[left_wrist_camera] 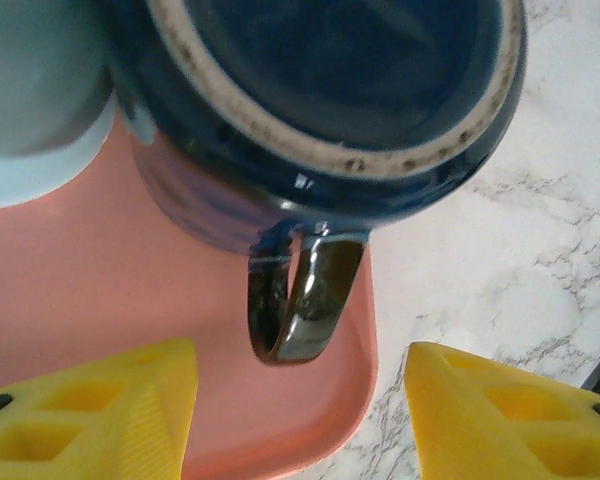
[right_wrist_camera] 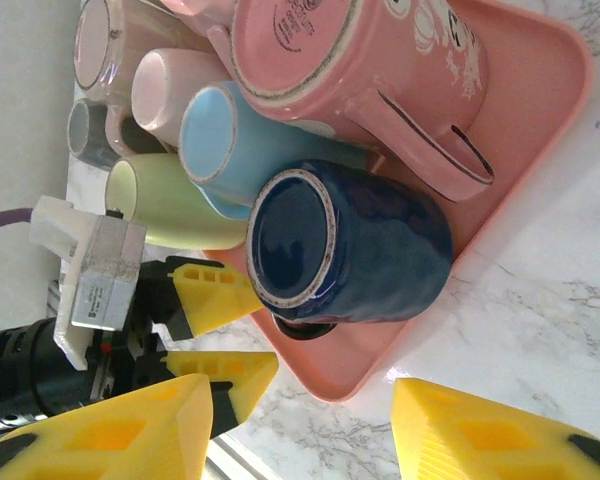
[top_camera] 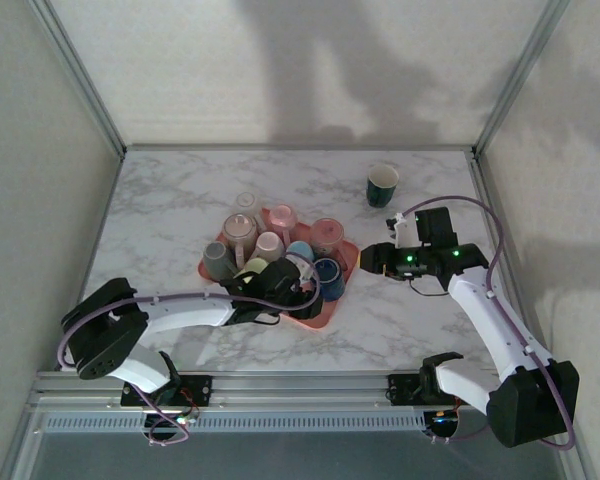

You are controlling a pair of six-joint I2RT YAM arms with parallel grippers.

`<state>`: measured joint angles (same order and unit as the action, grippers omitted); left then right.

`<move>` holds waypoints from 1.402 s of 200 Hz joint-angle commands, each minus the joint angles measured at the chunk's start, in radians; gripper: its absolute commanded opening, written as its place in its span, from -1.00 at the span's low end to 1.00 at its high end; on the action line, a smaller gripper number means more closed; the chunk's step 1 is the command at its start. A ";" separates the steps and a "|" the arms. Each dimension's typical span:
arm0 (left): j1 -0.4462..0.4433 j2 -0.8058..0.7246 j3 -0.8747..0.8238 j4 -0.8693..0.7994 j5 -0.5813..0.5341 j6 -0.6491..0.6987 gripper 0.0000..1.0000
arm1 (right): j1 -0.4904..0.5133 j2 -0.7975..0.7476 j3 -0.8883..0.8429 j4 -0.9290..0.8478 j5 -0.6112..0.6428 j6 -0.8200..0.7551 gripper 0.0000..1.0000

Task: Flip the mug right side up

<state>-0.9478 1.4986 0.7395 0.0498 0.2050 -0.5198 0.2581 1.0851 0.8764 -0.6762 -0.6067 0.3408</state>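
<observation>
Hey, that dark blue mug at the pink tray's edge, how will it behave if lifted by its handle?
Probably slippery: the dark blue mug has a glossy glaze, and its handle shows bright reflections. Likely stiff and fairly heavy, since it looks like thick ceramic. Lifted by the handle alone, it may swing and bump the light blue mug close beside it.

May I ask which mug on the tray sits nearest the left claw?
The dark blue glazed mug at the corner of the pink tray; its handle faces the left claw.
</observation>
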 commanded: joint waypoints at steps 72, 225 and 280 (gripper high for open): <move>-0.003 0.084 0.089 0.026 -0.041 0.037 -0.10 | 0.002 -0.009 -0.029 0.009 -0.030 0.018 0.01; 0.000 0.139 0.132 -0.049 -0.092 0.085 -0.37 | 0.001 -0.020 -0.020 -0.006 -0.038 0.016 -0.03; 0.000 0.141 0.141 -0.048 -0.089 0.094 -0.57 | -0.001 -0.024 -0.024 -0.011 -0.032 0.011 -0.04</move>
<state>-0.9474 1.6356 0.8501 0.0238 0.1375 -0.4370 0.2581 1.0821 0.8600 -0.6735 -0.6296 0.3553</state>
